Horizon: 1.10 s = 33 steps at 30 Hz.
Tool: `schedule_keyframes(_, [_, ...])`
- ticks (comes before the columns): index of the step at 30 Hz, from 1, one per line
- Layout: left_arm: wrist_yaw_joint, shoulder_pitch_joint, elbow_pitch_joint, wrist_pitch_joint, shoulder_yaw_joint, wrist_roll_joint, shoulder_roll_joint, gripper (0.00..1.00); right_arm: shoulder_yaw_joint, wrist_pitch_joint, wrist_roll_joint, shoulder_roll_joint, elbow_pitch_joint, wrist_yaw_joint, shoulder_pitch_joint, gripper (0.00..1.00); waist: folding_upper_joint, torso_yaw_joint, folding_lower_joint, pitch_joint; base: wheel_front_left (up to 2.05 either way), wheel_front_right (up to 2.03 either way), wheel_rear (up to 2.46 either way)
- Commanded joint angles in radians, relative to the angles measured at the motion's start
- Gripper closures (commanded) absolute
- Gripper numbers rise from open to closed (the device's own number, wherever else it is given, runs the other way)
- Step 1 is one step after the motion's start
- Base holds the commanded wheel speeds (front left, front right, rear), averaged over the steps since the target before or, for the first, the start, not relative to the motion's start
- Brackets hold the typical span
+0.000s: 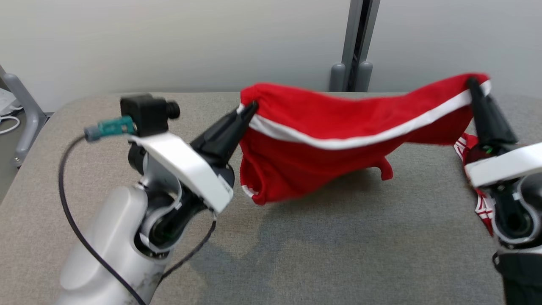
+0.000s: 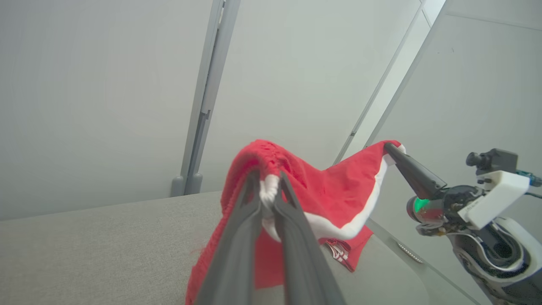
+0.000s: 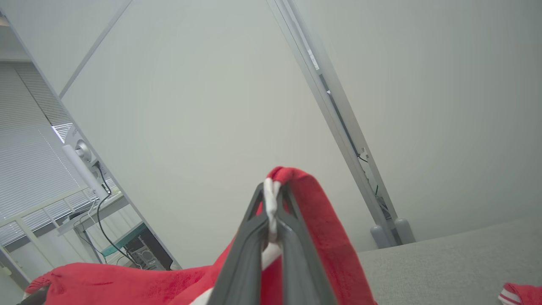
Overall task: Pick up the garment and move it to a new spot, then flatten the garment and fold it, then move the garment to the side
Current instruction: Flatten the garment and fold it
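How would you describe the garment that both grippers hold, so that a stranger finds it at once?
Look above the far half of the grey table. The garment is a red cloth with one broad white band, stretched between the left gripper and the right gripper. Unlike the smaller red cloth with thin white stripes near the right gripper, it is lifted.

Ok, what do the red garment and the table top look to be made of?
The garment: apparently soft knit or fleecy cloth, matte, white-trimmed; it sags limply between the left gripper and right gripper. The table top: seemingly grey woven fabric covering, matte, with a fine speckled weave.
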Motion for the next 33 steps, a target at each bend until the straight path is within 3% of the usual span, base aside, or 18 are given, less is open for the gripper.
schedule_keyframes(1, [0.016,-0.024,-0.011,0.022,0.012,-0.027,-0.005,1.00,-0.019,0.013,-0.009,-0.002,-0.011,0.000,-0.018,1.00,0.0000,0.001,0.0000,-0.001,0.00,0.00,0.00])
schedule_keyframes(10, [0.200,-0.187,-0.051,0.319,0.110,-0.266,-0.022,1.00,-0.077,0.151,-0.129,0.040,-0.091,0.000,-0.193,1.00,0.0000,-0.009,0.0000,0.043,0.00,0.00,0.00])
schedule_keyframes(14, [0.255,-0.281,-0.011,0.370,0.132,-0.261,0.003,1.00,-0.088,0.209,-0.165,0.049,-0.069,0.000,-0.298,1.00,0.0000,-0.016,0.0000,0.104,0.00,0.00,0.00])
schedule_keyframes(19, [0.282,-0.441,0.098,0.371,0.147,-0.219,0.022,1.00,-0.104,0.249,-0.194,0.053,0.026,0.000,-0.494,1.00,0.0000,-0.024,0.0000,0.230,0.00,0.00,0.00])
schedule_keyframes(26, [0.224,-0.767,0.323,0.243,0.170,-0.120,0.018,1.00,-0.084,0.136,-0.244,0.053,0.238,0.000,-0.857,1.00,0.0000,-0.039,0.0000,0.406,0.00,0.00,0.00])
schedule_keyframes(28, [0.183,-0.857,0.389,0.177,0.170,-0.086,0.016,1.00,-0.072,0.070,-0.253,0.054,0.301,0.000,-0.943,1.00,0.0000,-0.042,0.0000,0.447,0.00,0.00,0.00])
schedule_keyframes(33, [0.036,-0.979,0.547,0.018,0.137,-0.017,0.005,1.00,0.005,-0.099,-0.210,0.053,0.453,0.000,-1.043,1.00,0.0000,-0.049,0.0000,0.504,0.00,0.00,0.00])
